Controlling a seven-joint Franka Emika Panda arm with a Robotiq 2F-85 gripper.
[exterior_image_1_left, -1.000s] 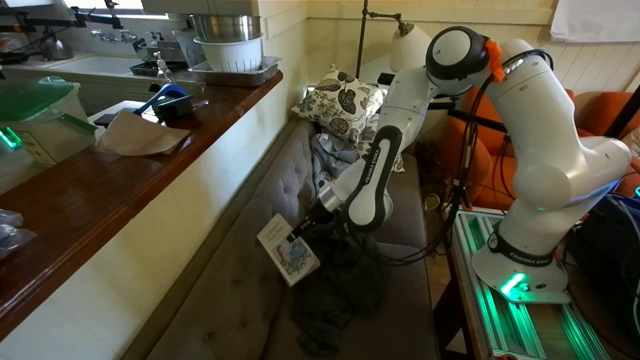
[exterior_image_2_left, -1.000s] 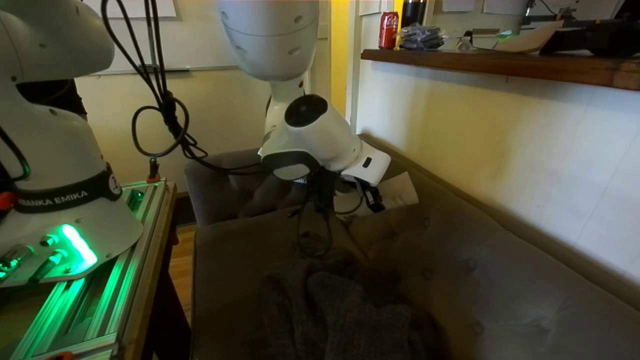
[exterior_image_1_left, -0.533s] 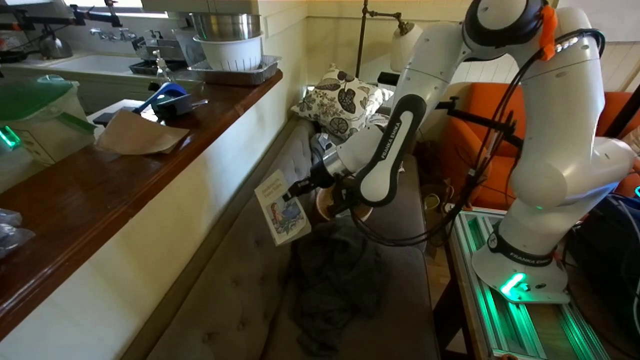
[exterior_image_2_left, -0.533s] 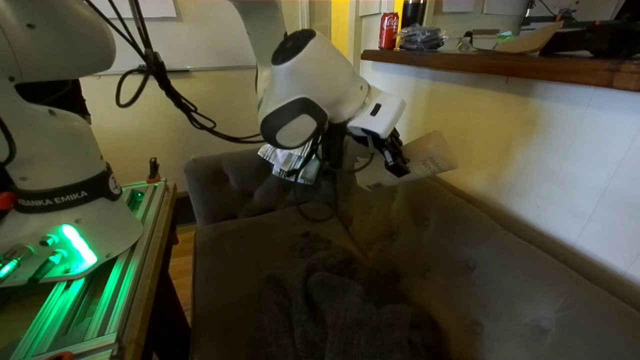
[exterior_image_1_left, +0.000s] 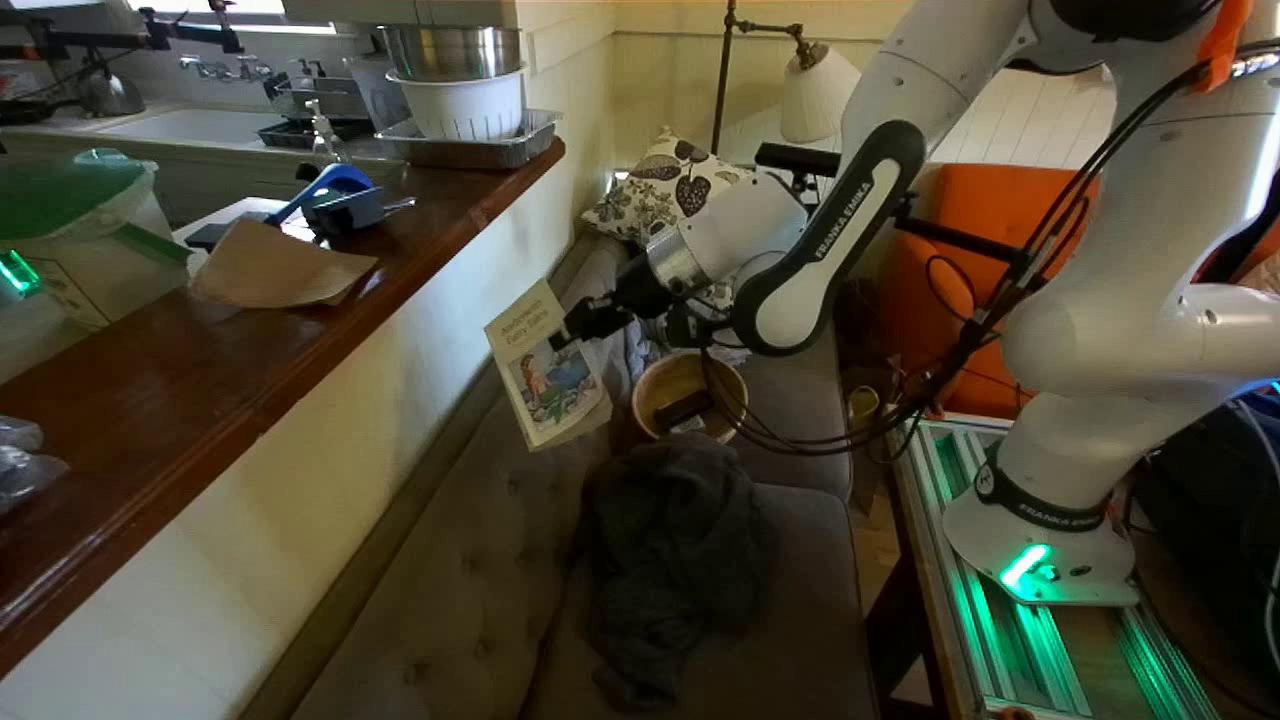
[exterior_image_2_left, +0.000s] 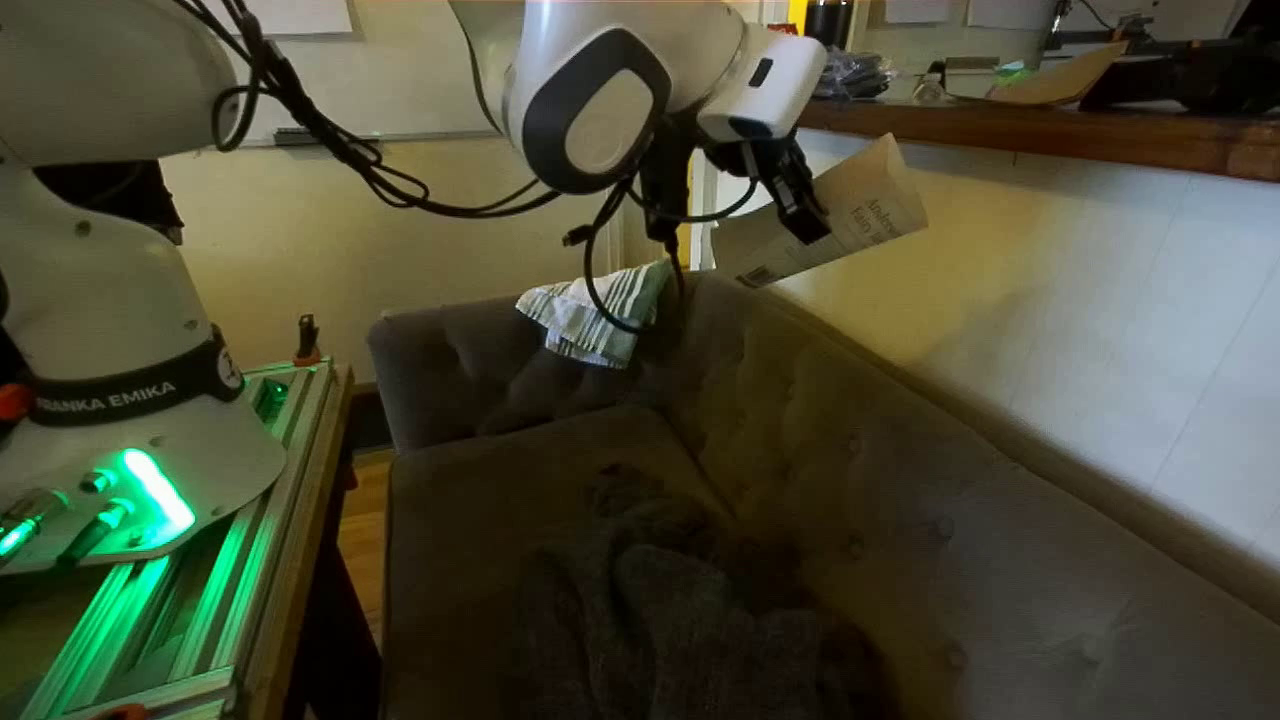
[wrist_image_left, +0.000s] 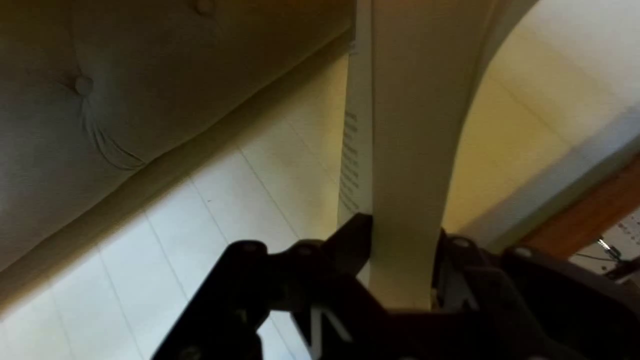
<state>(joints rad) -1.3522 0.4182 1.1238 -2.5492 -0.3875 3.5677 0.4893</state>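
My gripper (exterior_image_1_left: 562, 338) is shut on a paperback book (exterior_image_1_left: 552, 390) with pale covers and a coloured picture on its front. The book is held tilted in the air above the sofa's backrest, beside the white wall below the wooden ledge. In an exterior view my gripper (exterior_image_2_left: 805, 225) grips the book (exterior_image_2_left: 860, 205) at its edge, and its pale back with a barcode shows. In the wrist view my gripper's fingers (wrist_image_left: 402, 250) press on both covers of the book (wrist_image_left: 420, 125), whose thick page edge faces the camera.
A grey tufted sofa (exterior_image_1_left: 480, 590) lies below, with a dark crumpled cloth (exterior_image_1_left: 680, 560), a round container (exterior_image_1_left: 668, 378) holding dark items, and a patterned pillow (exterior_image_1_left: 655, 190). A striped towel (exterior_image_2_left: 585, 310) hangs over the armrest. The wooden ledge (exterior_image_1_left: 240, 370) carries paper, tools and bowls.
My gripper has risen with the book, from low by the sofa to near ledge height. The round container and the striped towel have come into view. The book stays gripped.
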